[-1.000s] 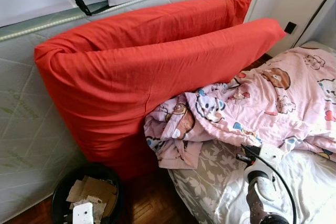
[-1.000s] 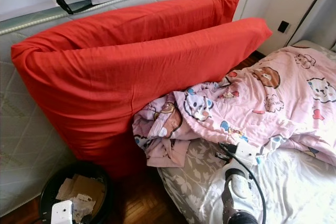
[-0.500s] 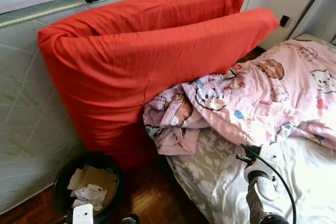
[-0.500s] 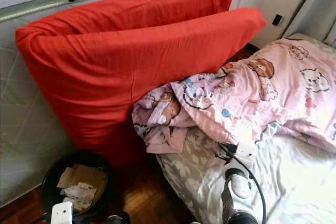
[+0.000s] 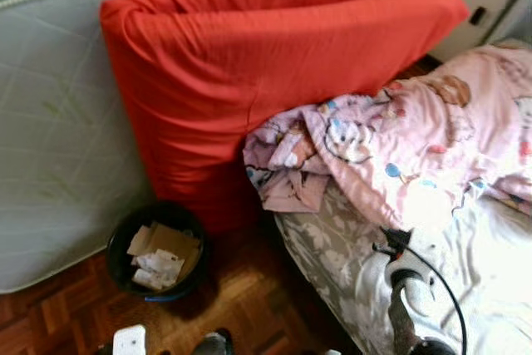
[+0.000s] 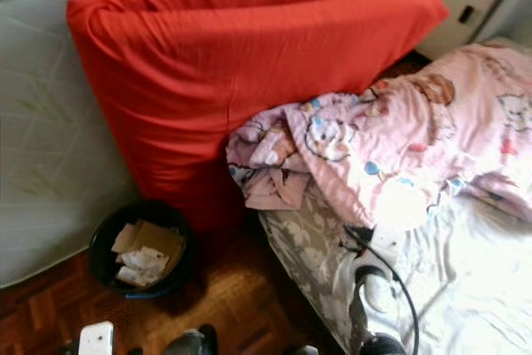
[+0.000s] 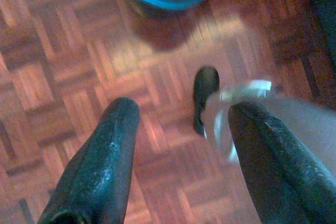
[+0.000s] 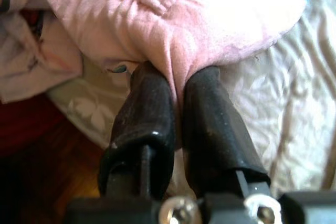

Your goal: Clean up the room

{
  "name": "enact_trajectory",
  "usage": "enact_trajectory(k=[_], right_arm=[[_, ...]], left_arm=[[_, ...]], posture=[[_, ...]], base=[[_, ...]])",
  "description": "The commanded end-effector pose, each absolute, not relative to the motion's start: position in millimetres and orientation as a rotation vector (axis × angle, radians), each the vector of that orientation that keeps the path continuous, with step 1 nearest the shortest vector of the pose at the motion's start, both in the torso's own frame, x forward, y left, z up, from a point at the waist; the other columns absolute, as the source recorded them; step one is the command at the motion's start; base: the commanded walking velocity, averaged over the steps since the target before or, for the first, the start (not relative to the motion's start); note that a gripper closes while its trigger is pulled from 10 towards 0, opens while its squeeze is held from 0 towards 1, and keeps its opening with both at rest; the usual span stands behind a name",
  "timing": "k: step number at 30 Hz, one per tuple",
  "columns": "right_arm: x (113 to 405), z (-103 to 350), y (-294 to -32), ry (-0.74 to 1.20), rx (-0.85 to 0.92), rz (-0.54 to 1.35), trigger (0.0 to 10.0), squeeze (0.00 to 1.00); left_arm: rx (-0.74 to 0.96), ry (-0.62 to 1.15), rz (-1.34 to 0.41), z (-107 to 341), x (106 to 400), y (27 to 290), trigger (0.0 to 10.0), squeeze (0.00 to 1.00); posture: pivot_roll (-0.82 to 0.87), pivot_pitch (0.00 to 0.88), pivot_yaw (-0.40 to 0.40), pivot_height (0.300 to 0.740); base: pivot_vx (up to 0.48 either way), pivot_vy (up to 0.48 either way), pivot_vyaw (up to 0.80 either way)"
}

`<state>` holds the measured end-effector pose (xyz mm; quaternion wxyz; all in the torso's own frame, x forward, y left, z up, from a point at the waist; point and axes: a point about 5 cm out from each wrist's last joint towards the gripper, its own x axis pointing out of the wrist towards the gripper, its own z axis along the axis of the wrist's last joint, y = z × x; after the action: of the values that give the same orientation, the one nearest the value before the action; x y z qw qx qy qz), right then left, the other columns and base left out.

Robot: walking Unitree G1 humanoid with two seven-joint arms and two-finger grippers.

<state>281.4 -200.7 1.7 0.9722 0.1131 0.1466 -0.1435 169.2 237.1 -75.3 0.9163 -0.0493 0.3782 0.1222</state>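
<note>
A pink cartoon-print blanket [image 5: 432,139] lies crumpled on the bed, one end hanging off its head. In the right wrist view my right gripper [image 8: 176,77] is shut on a fold of the blanket's [image 8: 173,19] edge, and pink cloth sits between the two black fingers [image 8: 152,114]. From the head views the right arm [image 5: 406,288] reaches up from the bottom to that same edge. My left gripper [image 7: 184,111] hangs open above the parquet floor [image 7: 68,66], holding nothing. Its white wrist [image 5: 129,341] shows at the bottom left.
One big folded red mattress leans on an upright mattress [image 5: 58,139] beside the bed. A black bin [image 5: 158,248] with cardboard and paper stands on the floor below them. The bed has a grey flowered sheet [image 5: 320,255]. A dark shoe [image 7: 206,90] is near the left gripper.
The head camera has tilted down and swung, so more floor and the whole bin show now. The right gripper stays at the blanket's edge; that edge has been pulled along the bed toward me, while the other things keep their places.
</note>
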Motion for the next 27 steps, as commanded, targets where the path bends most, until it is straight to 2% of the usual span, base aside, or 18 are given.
enact_trajectory(k=[1, 27], right_arm=[[277.2, -0.6, -205.6, 0.298, 0.220, -0.304, 10.0, 0.00], [280.6, 5.3, -200.7, 0.251, 0.205, -0.271, 10.0, 0.00]], left_arm=[[-0.112, 0.843, 0.256, -84.6, 150.8, 234.2, 10.0, 0.00], [-0.107, 0.823, 0.246, -82.8, 155.1, 232.6, 10.0, 0.00]], posture=[[0.03, 0.191, -0.030, 0.740], [0.03, 0.182, -0.029, 0.740]], base=[[-0.296, 0.000, 0.00], [-0.293, 0.000, 0.00]])
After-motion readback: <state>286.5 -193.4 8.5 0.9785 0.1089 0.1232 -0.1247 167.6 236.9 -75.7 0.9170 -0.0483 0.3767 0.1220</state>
